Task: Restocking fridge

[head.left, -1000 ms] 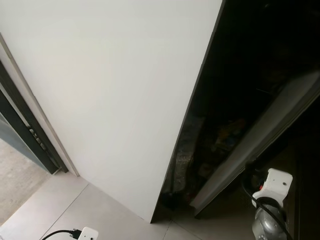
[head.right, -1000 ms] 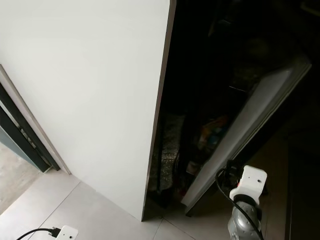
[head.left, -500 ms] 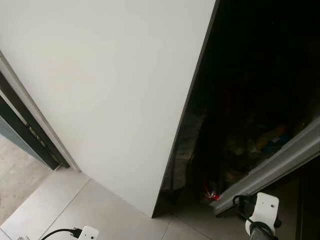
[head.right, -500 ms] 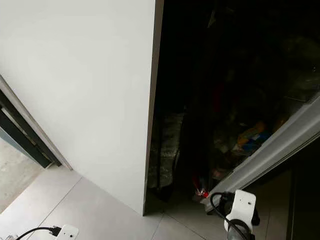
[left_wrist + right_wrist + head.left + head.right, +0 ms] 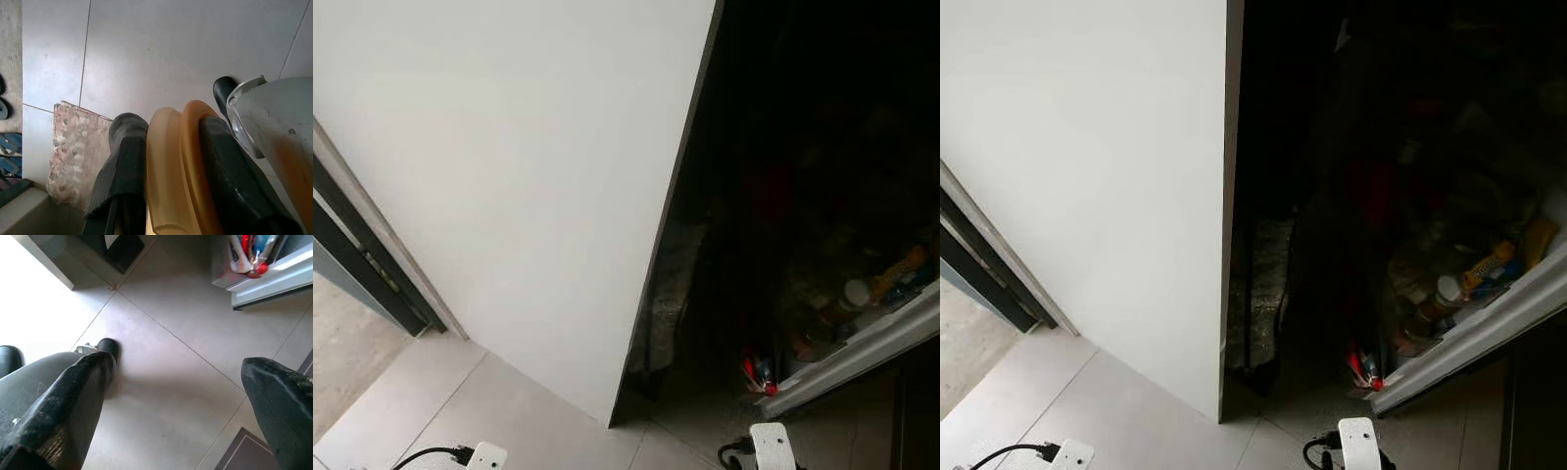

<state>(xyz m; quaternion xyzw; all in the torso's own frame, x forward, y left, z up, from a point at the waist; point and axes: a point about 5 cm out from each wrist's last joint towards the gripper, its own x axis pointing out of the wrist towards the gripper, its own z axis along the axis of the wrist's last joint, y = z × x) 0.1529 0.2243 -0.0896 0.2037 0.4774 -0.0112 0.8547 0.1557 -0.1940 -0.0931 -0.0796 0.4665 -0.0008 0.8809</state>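
Left wrist view shows the left gripper (image 5: 171,181) clenched on an orange plate (image 5: 178,171): the two black fingers (image 5: 122,166) press the plate's rim from both sides, and the plate stands on its edge between them. Past the fingertips lies the pale tiled floor (image 5: 161,54), with a worn reddish mat (image 5: 78,156) just beside the left finger. Right wrist view shows the right gripper (image 5: 181,396) released, its two black fingers (image 5: 73,396) standing well apart with bare floor tiles between them. Ahead of this gripper, and apart from it, is the lower corner of the fridge door (image 5: 274,279), where a red and white packet (image 5: 249,252) sits in the bottom door shelf. From the head camera, the fridge (image 5: 783,245) stands open in front of the robot, beyond both grippers, next to a tall white panel (image 5: 509,176). Its inside is very dark; I can make out some bottles and packets (image 5: 1474,279) on the door shelf, but I cannot tell what each one is. The white wrist housing of the right arm (image 5: 1359,446) is low, just under the open door. The white wrist housing of the left arm, with a black cable (image 5: 470,455), is near the left side.
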